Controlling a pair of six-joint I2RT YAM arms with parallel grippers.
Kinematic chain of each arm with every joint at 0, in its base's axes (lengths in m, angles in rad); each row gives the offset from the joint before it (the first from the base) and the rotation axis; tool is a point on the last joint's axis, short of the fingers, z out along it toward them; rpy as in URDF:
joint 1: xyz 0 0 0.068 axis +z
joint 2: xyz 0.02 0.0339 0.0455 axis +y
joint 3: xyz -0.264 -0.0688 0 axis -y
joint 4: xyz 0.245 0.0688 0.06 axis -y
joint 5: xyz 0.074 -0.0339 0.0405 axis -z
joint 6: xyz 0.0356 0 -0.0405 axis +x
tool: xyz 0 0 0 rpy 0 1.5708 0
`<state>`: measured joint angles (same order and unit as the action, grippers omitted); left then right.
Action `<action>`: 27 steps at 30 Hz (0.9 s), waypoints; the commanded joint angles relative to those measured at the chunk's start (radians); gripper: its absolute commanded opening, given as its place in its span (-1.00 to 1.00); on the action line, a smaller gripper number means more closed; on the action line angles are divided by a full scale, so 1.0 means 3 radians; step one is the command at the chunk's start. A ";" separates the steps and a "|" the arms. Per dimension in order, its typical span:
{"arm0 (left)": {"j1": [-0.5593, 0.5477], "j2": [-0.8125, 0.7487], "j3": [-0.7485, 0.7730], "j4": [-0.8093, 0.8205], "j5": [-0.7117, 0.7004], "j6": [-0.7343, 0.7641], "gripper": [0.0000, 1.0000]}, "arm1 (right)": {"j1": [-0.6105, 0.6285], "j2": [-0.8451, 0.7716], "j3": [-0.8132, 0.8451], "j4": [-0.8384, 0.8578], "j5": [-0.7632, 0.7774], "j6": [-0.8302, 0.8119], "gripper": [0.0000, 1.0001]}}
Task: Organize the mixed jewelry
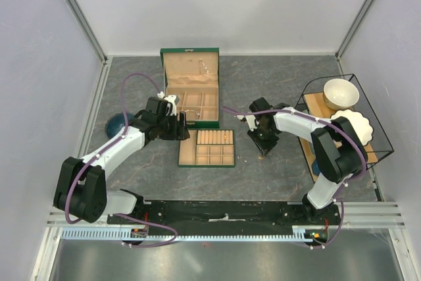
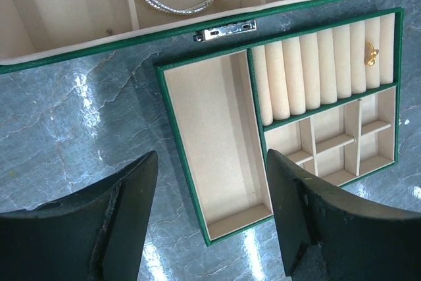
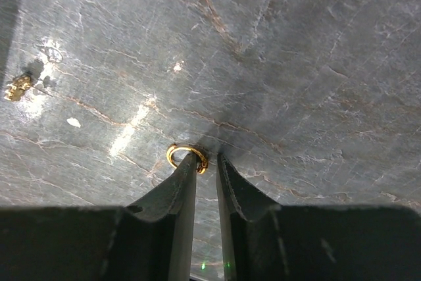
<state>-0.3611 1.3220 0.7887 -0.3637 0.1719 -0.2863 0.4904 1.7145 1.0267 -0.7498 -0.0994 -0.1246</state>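
Two pincers | left pincer [image 2: 212,166] spread, above tray's [image 2: 217,129] long compartment | right pincer [image 3: 207,160] almost pressed together, thin gap, tips at mid-table [image 3: 296,64]; gold ring [image 3: 170,154] touches one fingertip, pinch cannot tell | bangle [image 2: 177,10] in green box [image 2: 66,11]

One fingertip [image 3: 184,182] of the right tool [image 3: 206,161] partly covers the gold ring [image 3: 186,156] on the surface [image 3: 296,64], hiding the ring's near arc. A tiny gold piece [image 3: 18,86] at the left is too blurred to identify, perhaps an earring. The left wrist view's top edge cuts off the silver bangle [image 2: 174,10] and the green box [image 2: 66,4].
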 commanded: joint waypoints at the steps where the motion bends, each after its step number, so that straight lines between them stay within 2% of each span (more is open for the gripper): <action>1: 0.0022 -0.0004 0.0035 0.0113 0.0107 0.0070 0.48 | -0.0009 0.0042 0.0121 0.0029 0.0040 0.0052 -0.49; 7: 0.0043 -0.0019 0.0030 0.0118 0.0117 0.0065 0.48 | -0.0019 0.0083 0.0136 0.0045 0.0086 0.0062 -0.55; 15: 0.0053 -0.0040 0.0020 0.0169 0.0301 0.0024 0.47 | -0.0024 -0.0116 0.0233 -0.0057 0.0045 0.0052 -0.84; 20: 0.0048 -0.0071 0.0040 0.0276 0.0618 -0.0135 0.40 | -0.0039 -0.0259 0.0713 -0.0205 -0.0072 0.0062 -0.88; 24: -0.0018 -0.0081 0.0188 0.0470 0.1256 -0.0201 0.38 | -0.0039 -0.0198 0.1332 -0.0216 -0.0185 0.0154 -0.88; 27: -0.0130 -0.0071 0.0341 0.0757 0.1472 -0.0267 0.37 | -0.0039 -0.0070 0.1777 -0.0099 -0.0267 0.0251 -0.88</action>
<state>-0.3611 1.3216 0.7990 -0.2802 0.4362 -0.3187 0.4839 1.6882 1.4036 -0.8261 -0.1337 -0.0963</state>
